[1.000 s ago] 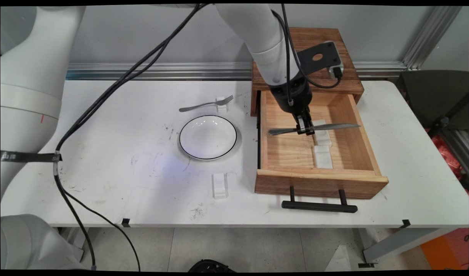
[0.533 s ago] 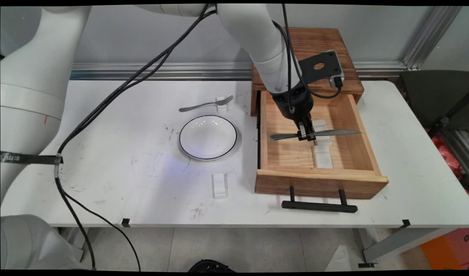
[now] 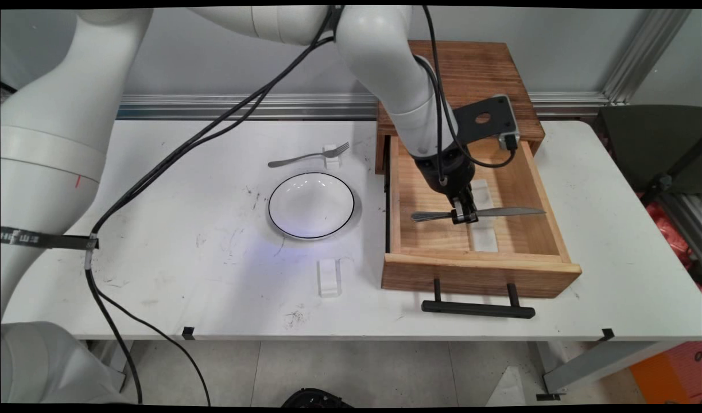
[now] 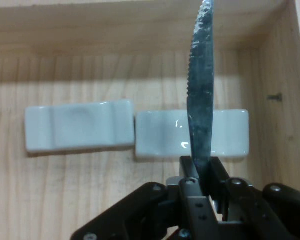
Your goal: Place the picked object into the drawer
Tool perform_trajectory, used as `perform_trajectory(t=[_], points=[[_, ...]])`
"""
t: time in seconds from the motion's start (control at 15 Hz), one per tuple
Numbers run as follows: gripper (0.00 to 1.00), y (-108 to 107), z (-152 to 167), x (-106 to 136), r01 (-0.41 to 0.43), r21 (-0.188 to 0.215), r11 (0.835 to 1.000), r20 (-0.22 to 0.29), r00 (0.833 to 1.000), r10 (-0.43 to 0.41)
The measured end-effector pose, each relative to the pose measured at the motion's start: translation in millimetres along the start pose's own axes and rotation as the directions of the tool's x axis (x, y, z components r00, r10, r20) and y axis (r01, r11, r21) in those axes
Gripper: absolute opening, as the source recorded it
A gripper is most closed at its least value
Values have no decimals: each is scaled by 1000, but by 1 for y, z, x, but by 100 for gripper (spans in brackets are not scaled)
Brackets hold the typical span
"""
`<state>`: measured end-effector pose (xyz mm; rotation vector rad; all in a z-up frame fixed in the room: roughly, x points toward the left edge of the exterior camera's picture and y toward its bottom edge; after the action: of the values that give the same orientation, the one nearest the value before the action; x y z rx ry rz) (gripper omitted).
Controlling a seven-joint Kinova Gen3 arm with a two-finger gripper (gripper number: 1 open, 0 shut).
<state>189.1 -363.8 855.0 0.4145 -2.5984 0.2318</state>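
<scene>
Pinching a knife point(image 3: 503, 212) mid-length, gripper point(image 3: 464, 216) sits right of frame centre, inside open wooden drawer point(image 3: 481, 267), blade level over two white rests point(image 4: 79, 124); plate point(image 3: 311, 205) & fork point(image 3: 308, 156) left.

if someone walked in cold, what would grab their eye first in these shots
First, the black gripper reaching down into the open wooden drawer on the table's right, its jaws shut on a table knife held level across the drawer. Under the knife, two white rests lie end to end on the drawer floor. Left of the drawer, a white black-rimmed plate sits on the table, with a fork on a small white rest behind it.
</scene>
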Motion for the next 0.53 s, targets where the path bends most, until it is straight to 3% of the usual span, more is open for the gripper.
perform_trajectory(t=[0.53], points=[[0, -2, 25, -7, 33, 16, 999, 11, 999, -34]])
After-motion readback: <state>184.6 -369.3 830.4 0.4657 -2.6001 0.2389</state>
